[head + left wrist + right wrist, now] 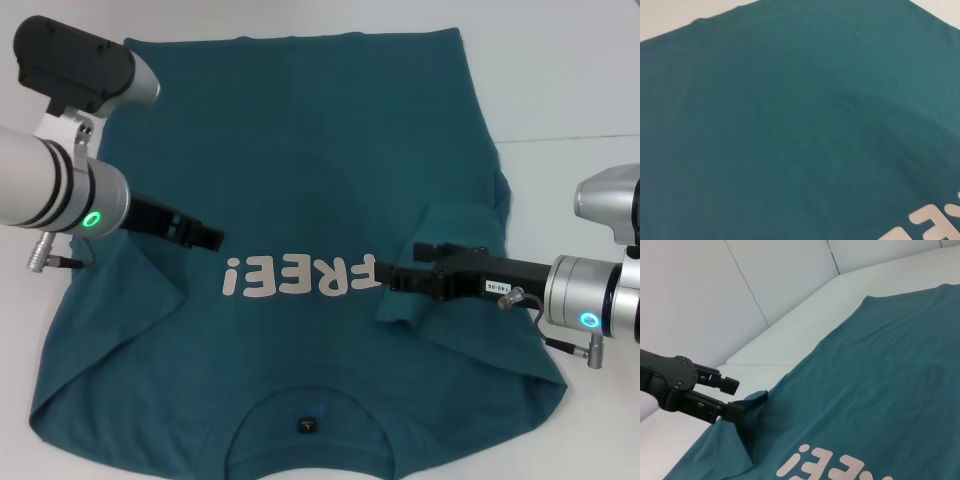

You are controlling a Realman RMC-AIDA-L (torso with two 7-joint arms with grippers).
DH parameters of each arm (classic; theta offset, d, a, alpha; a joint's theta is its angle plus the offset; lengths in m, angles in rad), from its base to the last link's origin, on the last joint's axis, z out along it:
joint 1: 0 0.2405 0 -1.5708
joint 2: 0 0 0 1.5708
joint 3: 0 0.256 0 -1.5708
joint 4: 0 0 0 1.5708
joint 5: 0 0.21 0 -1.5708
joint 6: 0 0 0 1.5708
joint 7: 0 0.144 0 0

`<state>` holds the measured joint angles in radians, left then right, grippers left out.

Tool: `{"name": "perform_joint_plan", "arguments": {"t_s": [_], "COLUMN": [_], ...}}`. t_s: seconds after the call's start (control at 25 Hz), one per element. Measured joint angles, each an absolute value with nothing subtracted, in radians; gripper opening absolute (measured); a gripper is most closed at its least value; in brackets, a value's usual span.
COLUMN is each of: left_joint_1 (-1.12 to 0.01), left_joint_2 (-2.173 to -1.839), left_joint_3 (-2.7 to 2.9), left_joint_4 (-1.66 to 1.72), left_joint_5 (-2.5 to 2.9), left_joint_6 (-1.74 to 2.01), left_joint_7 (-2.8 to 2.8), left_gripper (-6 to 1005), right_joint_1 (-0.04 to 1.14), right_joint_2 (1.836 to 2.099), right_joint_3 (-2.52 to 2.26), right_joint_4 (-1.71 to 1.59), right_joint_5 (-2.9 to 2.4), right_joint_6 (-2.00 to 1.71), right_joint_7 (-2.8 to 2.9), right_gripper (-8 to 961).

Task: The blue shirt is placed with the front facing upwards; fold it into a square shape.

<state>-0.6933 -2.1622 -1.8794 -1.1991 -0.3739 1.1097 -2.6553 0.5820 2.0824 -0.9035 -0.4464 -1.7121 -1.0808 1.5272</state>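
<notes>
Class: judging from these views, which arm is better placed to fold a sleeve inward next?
Probably both: the left pincer and right pincer each hover open above the teal-blue cotton T-shirt.

The blue shirt (pixel 300 150) is showing as soft matt cloth, its whitish "FREE!" print (pixel 300 277) looking flat and smooth. The table (pixel 570 90) is appearing smooth, white and faintly glossy. Both arms are wearing satin silver metal and matt black plastic.
</notes>
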Motion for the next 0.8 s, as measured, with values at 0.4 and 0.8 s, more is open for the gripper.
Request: {"name": "perform_joint_plan", "arguments": {"t_s": [0.4, 0.8], "left_joint_1": [-0.674, -0.534], "left_joint_2": [-2.159, -2.167], "left_joint_3": [-2.193, -2.223], "left_joint_4": [-1.200, -1.186], "left_joint_5": [-0.597, -0.843], "left_joint_6": [1.184, 1.180], "left_joint_7": [-2.573, -2.389], "left_gripper": [858, 858], "right_joint_1": [0.576, 0.590], "right_joint_2": [2.081, 2.066], "right_joint_3": [-0.904, -0.894], "right_joint_4": [-0.448, -0.451], "right_joint_5": [-1.712, -1.713], "right_joint_6": [-1.079, -1.067], "right_joint_7": [1.528, 1.543], "right_gripper": [942, 941]}}
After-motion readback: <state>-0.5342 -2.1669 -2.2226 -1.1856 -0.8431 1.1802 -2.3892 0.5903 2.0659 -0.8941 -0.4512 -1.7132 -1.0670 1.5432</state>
